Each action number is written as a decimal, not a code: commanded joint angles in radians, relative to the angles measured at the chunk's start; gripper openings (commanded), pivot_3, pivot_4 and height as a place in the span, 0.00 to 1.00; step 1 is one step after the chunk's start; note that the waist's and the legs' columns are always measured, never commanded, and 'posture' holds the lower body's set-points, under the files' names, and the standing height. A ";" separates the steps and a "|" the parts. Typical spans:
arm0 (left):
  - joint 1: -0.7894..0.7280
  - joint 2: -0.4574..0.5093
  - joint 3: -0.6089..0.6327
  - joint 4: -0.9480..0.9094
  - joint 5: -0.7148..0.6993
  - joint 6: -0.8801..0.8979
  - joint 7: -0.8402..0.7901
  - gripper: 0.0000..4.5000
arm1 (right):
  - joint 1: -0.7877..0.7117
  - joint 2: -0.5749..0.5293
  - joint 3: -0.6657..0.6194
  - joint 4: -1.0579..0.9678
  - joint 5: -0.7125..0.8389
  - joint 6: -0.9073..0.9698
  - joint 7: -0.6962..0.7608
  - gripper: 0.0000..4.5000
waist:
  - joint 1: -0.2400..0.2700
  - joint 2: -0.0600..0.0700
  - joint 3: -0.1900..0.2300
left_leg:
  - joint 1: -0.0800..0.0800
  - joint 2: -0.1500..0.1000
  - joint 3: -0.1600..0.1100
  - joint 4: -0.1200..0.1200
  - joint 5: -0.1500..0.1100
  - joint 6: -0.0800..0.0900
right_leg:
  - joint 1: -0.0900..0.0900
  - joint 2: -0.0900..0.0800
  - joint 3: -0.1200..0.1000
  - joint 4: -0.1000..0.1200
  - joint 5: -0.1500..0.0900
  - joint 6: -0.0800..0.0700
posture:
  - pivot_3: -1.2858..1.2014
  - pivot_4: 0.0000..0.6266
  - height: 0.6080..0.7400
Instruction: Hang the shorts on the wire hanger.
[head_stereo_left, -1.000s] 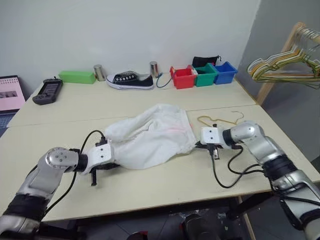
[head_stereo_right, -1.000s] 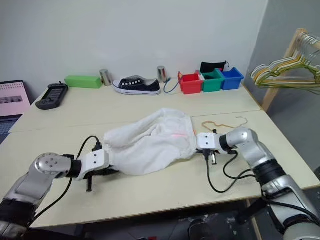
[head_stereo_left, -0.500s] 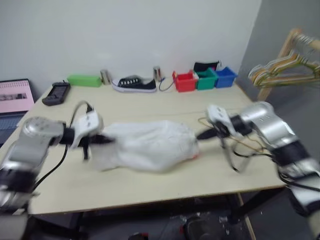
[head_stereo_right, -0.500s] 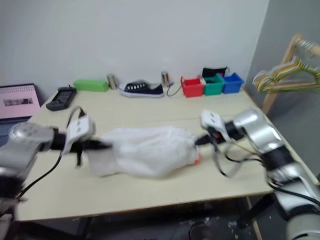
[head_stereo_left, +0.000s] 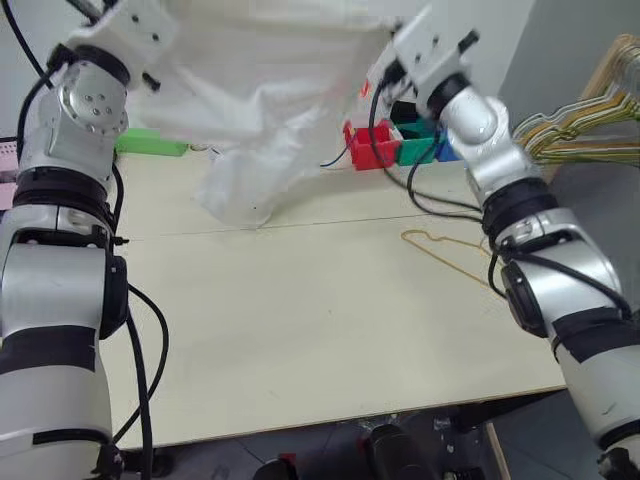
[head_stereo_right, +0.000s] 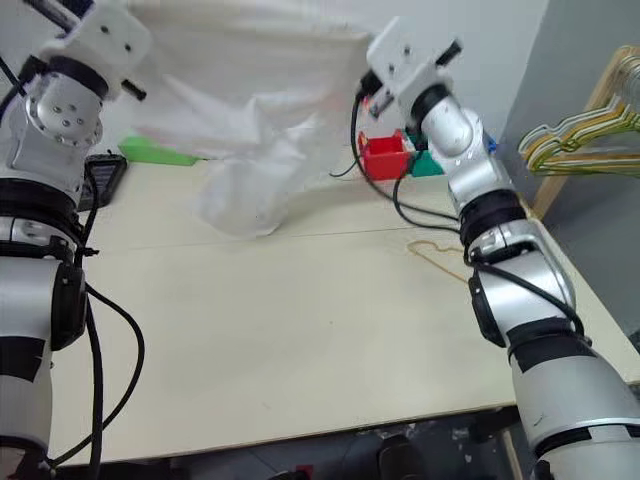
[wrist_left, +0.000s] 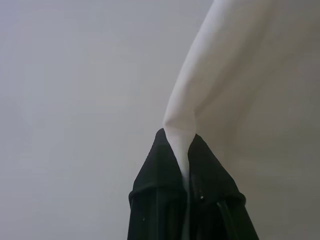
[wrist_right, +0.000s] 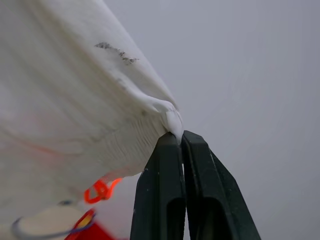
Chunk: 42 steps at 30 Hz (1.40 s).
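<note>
High above the counter (head_stereo_left: 330, 330), the shorts (head_stereo_left: 265, 95) hang spread between both pincers, the lowest fold just reaching the surface. The left pincer (wrist_left: 177, 145) and right pincer (wrist_right: 179, 136) are each clamped on a fabric edge. The hanger (head_stereo_left: 450, 250) lies flat at 3 o'clock.

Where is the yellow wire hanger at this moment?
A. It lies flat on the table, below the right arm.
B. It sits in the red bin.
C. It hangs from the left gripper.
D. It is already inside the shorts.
A. The wire hanger lies flat on the table, apart from the shorts, which both grippers hold up in the air.
</note>
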 joint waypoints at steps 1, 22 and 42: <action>0.161 0.077 0.033 -0.175 -0.115 0.068 -0.395 0.01 | 0.141 -0.010 0.021 -0.167 0.039 0.113 0.242 0.00 | -0.006 0.000 0.000 | 0.000 0.000 -0.001 0.001 0.000 0.002 | 0.000 0.000 0.000 0.001 0.000 0.000 | 0.46 0.02 1.00; 1.302 0.447 0.215 -1.225 -0.440 0.422 -1.028 0.01 | 0.716 -0.223 0.229 -1.089 0.082 0.699 0.891 0.00 | 0.078 0.007 0.000 | 0.034 0.020 -0.010 -0.002 0.002 0.005 | 0.034 0.019 -0.010 -0.005 -0.005 -0.021 | 0.47 0.04 1.00; 1.292 0.371 0.142 -1.230 -0.369 0.386 -1.050 0.01 | 0.870 -0.437 0.279 -1.383 0.161 0.937 1.066 0.00 | 0.094 0.003 0.002 | 0.034 0.024 -0.003 -0.001 0.004 0.008 | 0.031 0.021 -0.007 0.007 -0.014 -0.025 | 0.45 0.06 1.00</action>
